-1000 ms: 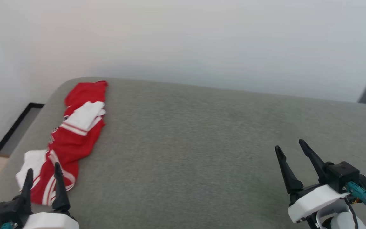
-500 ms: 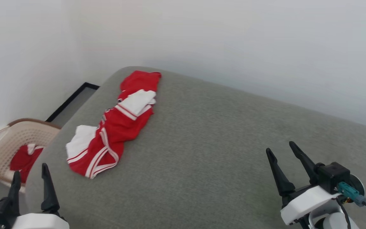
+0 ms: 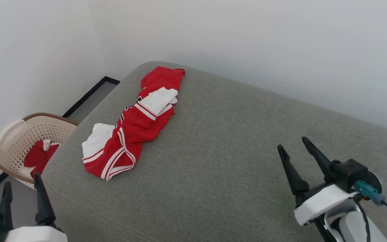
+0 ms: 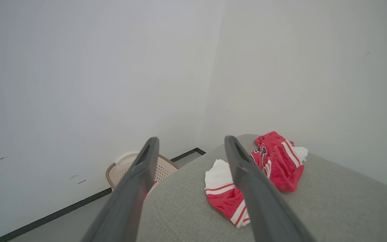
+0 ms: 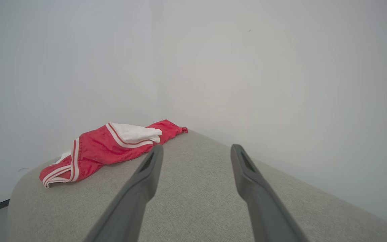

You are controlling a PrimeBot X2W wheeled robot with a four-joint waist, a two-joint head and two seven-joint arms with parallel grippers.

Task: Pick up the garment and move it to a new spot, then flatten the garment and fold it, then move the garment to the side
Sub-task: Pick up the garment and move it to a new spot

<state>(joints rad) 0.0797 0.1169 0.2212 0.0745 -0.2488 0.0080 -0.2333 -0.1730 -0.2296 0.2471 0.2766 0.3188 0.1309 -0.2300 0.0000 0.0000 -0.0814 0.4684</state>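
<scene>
The garment [image 3: 136,124], red with white sleeves and striped trim, lies crumpled in a long strip on the far left of the grey cushioned surface [image 3: 220,161]. Black lettering peeks from a fold. My left gripper [image 3: 22,179] stands open at the lower left, off the cushion's front left corner and apart from the garment. In the left wrist view the garment [image 4: 277,161] lies beyond the open left gripper [image 4: 190,139]. My right gripper [image 3: 291,143] is open over the cushion's right side, empty. The right wrist view has the garment [image 5: 113,148] far left of the right gripper [image 5: 197,146].
A beige perforated basket [image 3: 15,134] stands on the floor left of the cushion, with a smaller red-and-white cloth [image 3: 40,154] inside. The basket [image 4: 163,166] sits against the white wall. Walls close off the back and left. The cushion's rounded left edge drops to the floor.
The head camera has swung left, so the whole scene sits further right and the basket has come into view. Both grippers stay open and empty; the garment lies as before.
</scene>
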